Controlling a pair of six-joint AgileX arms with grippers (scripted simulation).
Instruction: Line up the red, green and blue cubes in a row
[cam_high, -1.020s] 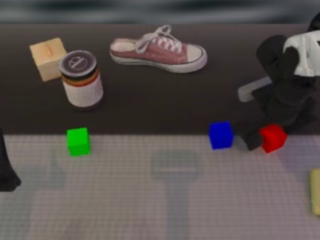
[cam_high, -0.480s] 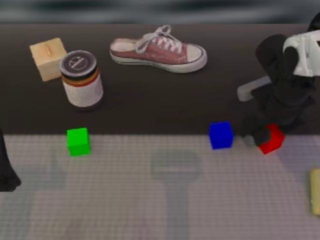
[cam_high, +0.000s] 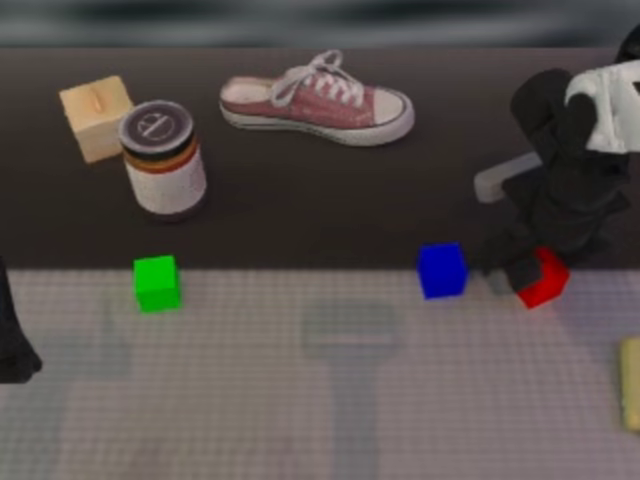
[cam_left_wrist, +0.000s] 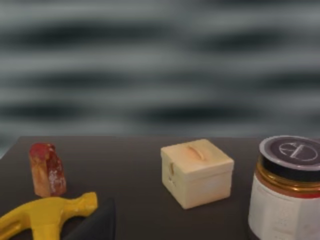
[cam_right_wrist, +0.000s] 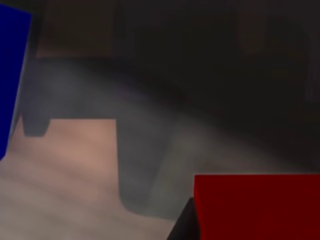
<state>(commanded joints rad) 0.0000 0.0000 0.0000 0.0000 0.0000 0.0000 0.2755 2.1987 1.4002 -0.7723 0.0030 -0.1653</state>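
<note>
Three small matte cubes sit mid-counter: the green cube (cam_high: 157, 283) at nine o'clock, the blue cube (cam_high: 441, 270) and red cube (cam_high: 546, 277) at three o'clock. The right tool (cam_high: 524, 272) grips the red one. Only the left wrist view shows a yellow hammer (cam_left_wrist: 47, 215); the left tool (cam_high: 14, 345) idles at eight o'clock, grip unclear

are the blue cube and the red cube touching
Apart. The top view shows bare table and a dark finger of the right gripper between the blue cube and the red cube.
</note>
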